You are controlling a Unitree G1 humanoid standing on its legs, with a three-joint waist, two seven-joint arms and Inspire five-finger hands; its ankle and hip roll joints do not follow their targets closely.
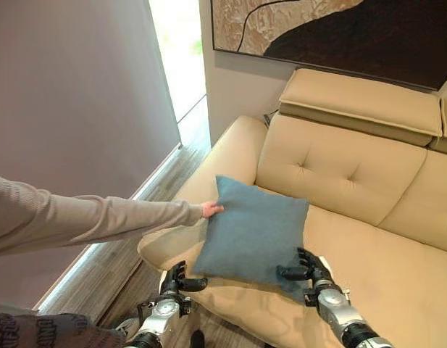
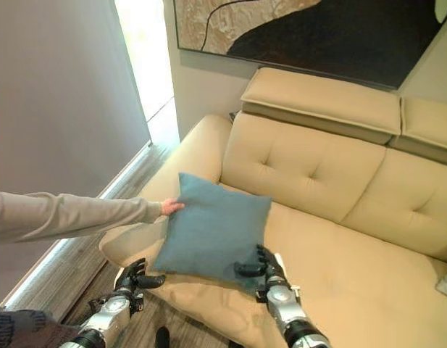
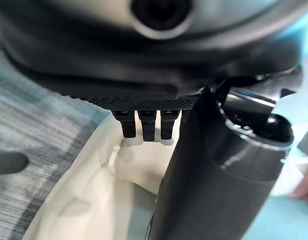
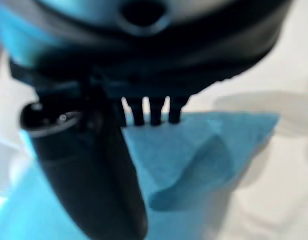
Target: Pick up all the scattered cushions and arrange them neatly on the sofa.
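Note:
A person's hand (image 1: 211, 209) holds a blue cushion (image 1: 252, 230) by its upper left corner, upright over the front of the beige sofa (image 1: 353, 174) by the left armrest. My right hand (image 1: 308, 267) is at the cushion's lower right corner; the thumb lies across the cushion's face and the fingers stand straight along its edge. In the right wrist view that cushion corner (image 4: 203, 150) shows just past the fingers (image 4: 154, 112). My left hand (image 1: 177, 280) is open below the cushion's lower left corner, thumb pointing at it, clear of the cloth.
The person's sleeve (image 1: 78, 221) reaches in from the left over the wooden floor (image 1: 100, 275). A grey curtain (image 1: 71, 94) and a bright window strip (image 1: 181, 58) stand on the left. A dark picture (image 1: 353, 29) hangs above the sofa's headrests (image 1: 361, 101).

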